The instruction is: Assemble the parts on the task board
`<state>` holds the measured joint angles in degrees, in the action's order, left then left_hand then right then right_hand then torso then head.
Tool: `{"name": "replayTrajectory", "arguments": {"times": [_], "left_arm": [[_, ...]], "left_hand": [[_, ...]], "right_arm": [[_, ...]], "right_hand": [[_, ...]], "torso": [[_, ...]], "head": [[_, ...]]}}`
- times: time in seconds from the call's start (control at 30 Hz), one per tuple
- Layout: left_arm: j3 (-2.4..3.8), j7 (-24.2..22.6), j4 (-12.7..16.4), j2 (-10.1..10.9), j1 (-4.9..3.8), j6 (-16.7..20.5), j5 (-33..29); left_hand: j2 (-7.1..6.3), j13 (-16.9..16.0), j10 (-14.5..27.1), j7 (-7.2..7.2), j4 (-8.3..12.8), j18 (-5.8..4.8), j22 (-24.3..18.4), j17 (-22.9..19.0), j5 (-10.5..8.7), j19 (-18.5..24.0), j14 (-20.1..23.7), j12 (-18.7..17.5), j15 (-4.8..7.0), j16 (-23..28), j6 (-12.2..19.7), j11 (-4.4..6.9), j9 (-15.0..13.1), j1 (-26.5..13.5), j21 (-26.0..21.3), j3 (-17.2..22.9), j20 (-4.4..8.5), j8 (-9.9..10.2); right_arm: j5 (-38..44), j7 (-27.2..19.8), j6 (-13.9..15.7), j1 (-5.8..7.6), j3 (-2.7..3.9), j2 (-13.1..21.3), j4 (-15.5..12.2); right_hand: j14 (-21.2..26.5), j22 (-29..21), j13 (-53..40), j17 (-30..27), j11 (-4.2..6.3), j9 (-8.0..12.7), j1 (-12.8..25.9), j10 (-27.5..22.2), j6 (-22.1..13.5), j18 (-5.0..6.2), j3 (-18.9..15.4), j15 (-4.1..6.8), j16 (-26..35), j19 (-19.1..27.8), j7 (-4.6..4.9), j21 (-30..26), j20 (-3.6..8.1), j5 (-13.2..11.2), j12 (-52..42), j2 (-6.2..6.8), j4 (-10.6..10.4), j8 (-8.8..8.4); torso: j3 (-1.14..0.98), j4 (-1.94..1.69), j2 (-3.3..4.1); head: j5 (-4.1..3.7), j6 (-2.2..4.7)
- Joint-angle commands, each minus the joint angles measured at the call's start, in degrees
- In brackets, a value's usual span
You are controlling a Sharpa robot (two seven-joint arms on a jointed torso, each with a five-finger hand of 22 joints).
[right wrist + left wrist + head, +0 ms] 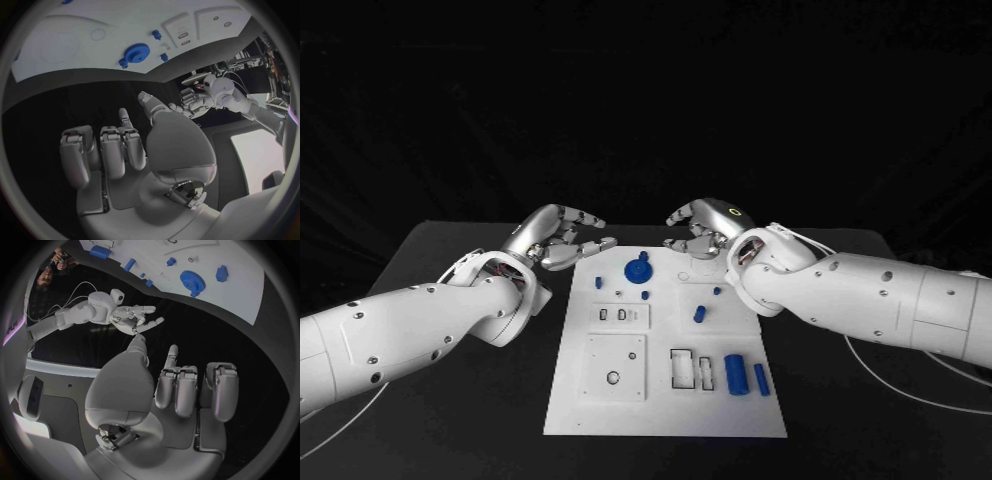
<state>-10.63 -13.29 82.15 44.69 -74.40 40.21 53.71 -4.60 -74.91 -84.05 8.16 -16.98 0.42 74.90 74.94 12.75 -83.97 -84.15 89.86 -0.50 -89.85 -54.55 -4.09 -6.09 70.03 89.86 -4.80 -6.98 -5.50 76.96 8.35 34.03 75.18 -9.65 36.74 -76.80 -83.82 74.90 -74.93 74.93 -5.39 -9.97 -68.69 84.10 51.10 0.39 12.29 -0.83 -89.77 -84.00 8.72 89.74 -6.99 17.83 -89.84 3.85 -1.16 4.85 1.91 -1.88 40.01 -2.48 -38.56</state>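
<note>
both hands are seen empty at the far end of the task board (589,410): left hand (565,237) at 11 o'clock, right hand (705,228) at 1 o'clock, fingers loosely curled apart. blue gear (639,270) lies between them; blue cylinder (736,374) at 5 o'clock.

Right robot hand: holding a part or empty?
Empty. The right robot hand shows a bare palm with fingers apart and nothing between them, and in the head view it hovers at the far edge of the task board.

Left hand (563,238) and right hand (705,228) hover empty; fingers loosely curled, apart.
</note>
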Motion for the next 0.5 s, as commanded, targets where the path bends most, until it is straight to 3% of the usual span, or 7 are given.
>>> {"name": "replayTrajectory", "arguments": {"times": [0.03, 0.27, 0.5], "left_arm": [[0.03, -0.5, -0.3, -0.3, -0.04, 0.1, 0.2], [0.01, -0.6, -0.6, -0.4, 0.0, 0.1, 0.2], [0.0, -0.7, -0.8, -0.5, 0.04, 0.0, 0.2]], "left_hand": [[0.6, -15.1, -6.0, -0.08, 0.1, -0.42, 15.1, 15.1, -0.34, -6.0, -5.9, 0.1, -0.24, -0.1, -0.3, -0.23, 0.1, 0.2, 0.1, 0.4, -0.39, 0.2], [0.67, -15.1, -6.0, -0.08, 0.1, -0.42, 15.1, 15.1, -0.36, -6.0, -5.9, 0.1, -0.24, -0.1, -0.3, -0.23, 0.1, 0.2, 0.1, 0.4, -0.39, 0.3], [0.67, -15.1, -6.0, -0.08, 0.1, -0.42, 15.1, 15.1, -0.36, -6.0, -5.9, 0.1, -0.24, -0.1, -0.3, -0.23, 0.1, 0.2, 0.1, 0.4, -0.39, 0.3]], "right_arm": [[-9.2, -0.9, -0.6, 0.31, -0.12, 3.0, -1.6], [-13.5, -1.6, -2.0, -0.08, -0.24, 9.4, -2.9], [-14.2, -2.0, -4.3, -1.0, -0.37, 12.1, -2.7]], "right_hand": [[-6.2, 15.1, -15.1, 15.1, 0.44, -0.1, 0.6, 5.9, 1.1, -0.39, 0.1, 0.19, -0.2, -6.0, -0.11, 0.3, -0.04, -0.3, -0.2, -0.12, -0.5, 0.28], [-6.2, 15.1, -15.1, 15.1, 0.92, -0.1, 0.3, 5.9, 3.2, -0.39, 0.4, 0.48, -0.2, -6.0, -0.73, 0.3, 0.17, -1.1, -0.2, -0.62, -0.6, 0.61], [-6.2, 15.1, -15.1, 15.1, 2.53, 0.6, -0.8, 5.9, 3.3, -0.39, 0.6, 1.7, -0.2, -6.0, -2.57, 0.3, 1.2, -4.4, -0.2, -0.89, -0.5, -0.42]], "torso": [[0.01, 0.37, -0.28], [-0.17, 0.55, -0.22], [0.0, 0.43, -0.26]], "head": [[-0.69, -0.07], [-1.04, 0.05], [-2.1, -0.18]]}}
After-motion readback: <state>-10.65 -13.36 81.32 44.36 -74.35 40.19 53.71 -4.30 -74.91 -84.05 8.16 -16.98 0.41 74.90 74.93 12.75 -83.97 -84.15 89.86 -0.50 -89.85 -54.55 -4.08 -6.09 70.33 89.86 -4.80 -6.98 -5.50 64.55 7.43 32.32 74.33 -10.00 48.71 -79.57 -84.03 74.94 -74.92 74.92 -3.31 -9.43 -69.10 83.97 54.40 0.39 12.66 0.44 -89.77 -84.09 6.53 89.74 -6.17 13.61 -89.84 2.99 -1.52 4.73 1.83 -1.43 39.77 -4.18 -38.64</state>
